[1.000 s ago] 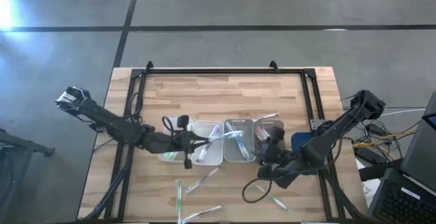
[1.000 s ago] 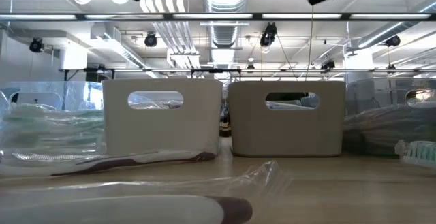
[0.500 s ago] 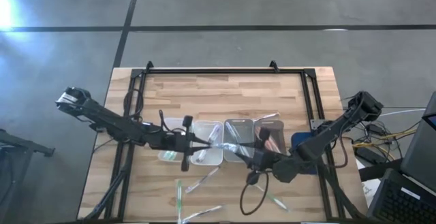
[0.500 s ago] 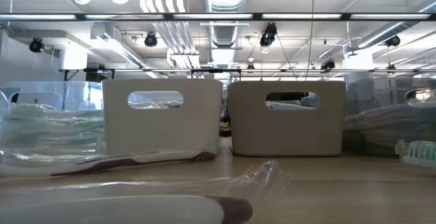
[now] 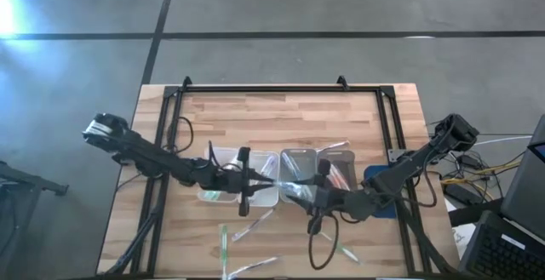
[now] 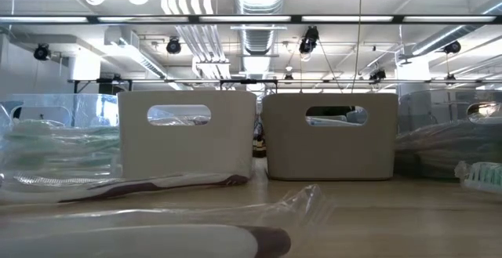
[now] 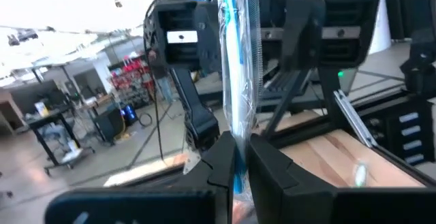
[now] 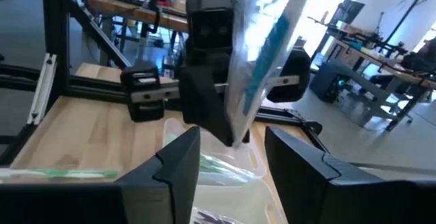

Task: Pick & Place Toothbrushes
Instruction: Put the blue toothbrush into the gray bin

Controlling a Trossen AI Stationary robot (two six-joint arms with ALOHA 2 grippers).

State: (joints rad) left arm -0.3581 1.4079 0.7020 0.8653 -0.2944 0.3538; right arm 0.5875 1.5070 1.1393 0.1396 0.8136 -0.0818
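Observation:
A toothbrush (image 7: 235,67) in clear wrapping with a blue accent is in the air over the trays (image 5: 298,168). My left gripper (image 5: 253,182) is shut on it. My right gripper (image 5: 305,197) faces the left one from the right, open. Its two fingers (image 8: 178,166) stand on either side of the toothbrush's free end (image 8: 240,132), and I see no touch. More wrapped toothbrushes (image 5: 226,242) lie flat on the wood near the table's front edge. Two of these (image 6: 157,186) show close up in the low view. My left gripper pinches one end of the wrapped toothbrush (image 7: 236,157) between its two fingers. The fingers come about level from the table's left. The toothbrush sticks out ahead of them, roughly in line with them, toward the right arm. It is lifted clear of the trays.
Four trays, two clear and two grey, stand side by side at mid-table, with wrapped sticks in them. A black frame (image 5: 272,90) runs along the table's far and side edges. Two whitish bins with handle holes (image 6: 188,132) show in the low view. Loose cable (image 5: 322,250) hangs under the right arm.
My right gripper has risen and gone toward the table's left, from over the right tray to the toothbrush's free end. It has tipped up to about level. My left gripper has shifted a little to the right and turned its wrist, carrying the toothbrush to point at the right gripper.

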